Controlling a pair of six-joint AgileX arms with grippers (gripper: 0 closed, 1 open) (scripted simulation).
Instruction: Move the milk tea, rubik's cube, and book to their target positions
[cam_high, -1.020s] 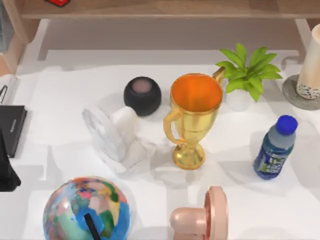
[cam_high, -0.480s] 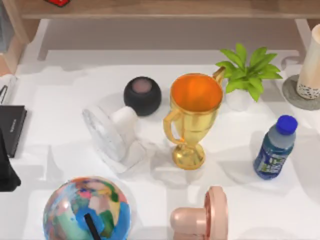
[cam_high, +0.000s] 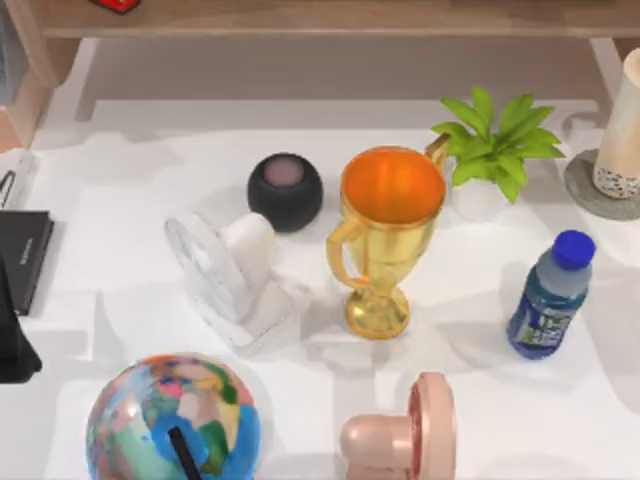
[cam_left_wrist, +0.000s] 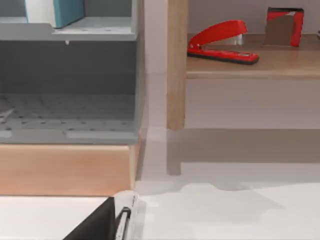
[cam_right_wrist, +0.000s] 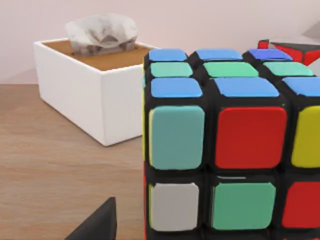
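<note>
White counter (cam_high: 130, 250) is carrying the clutter, with a wooden shelf (cam_right_wrist: 50, 150) running behind it; the action is happening up on that shelf.

- Key relation: rubik's cube (cam_right_wrist: 225, 140) is sitting ahead and off to the right of the right pincer (cam_right_wrist: 97, 225) and very close. Its front face is lying almost square to the approach line, with only a sliver of a side face showing.
- Cube has no long axis, so approach angle matters little; the line in or out is running straight along the shelf.
- Cube looks to be resting on the shelf board. Tissue box (cam_right_wrist: 95, 95) is standing farther back and off to one side, well apart from it.
- Right pincer: grip state cannot be told, and contact with the cube cannot be told either. The arm is reaching in level at shelf height.
- Right arm is clearly the nearer one to the cube.
- Left arm (cam_high: 10, 335) is sitting parked at the counter's left edge, its wrist camera looking level at a grey rack (cam_left_wrist: 70, 55). Left pincer state cannot be told.
- Book (cam_left_wrist: 60, 10) is standing on the rack's upper tier. Red stapler (cam_left_wrist: 220, 40) is lying on the wooden shelf beside the rack.
- Milk tea (cam_high: 625, 130) is standing upright on a grey coaster (cam_high: 580, 185) at the counter's right edge, behind the blue-capped bottle (cam_high: 548, 295).

Judgement: book and milk tea look placed, and the cube step is the open one. Any lateral drift close in is risking a nudge that skews the cube.
</note>
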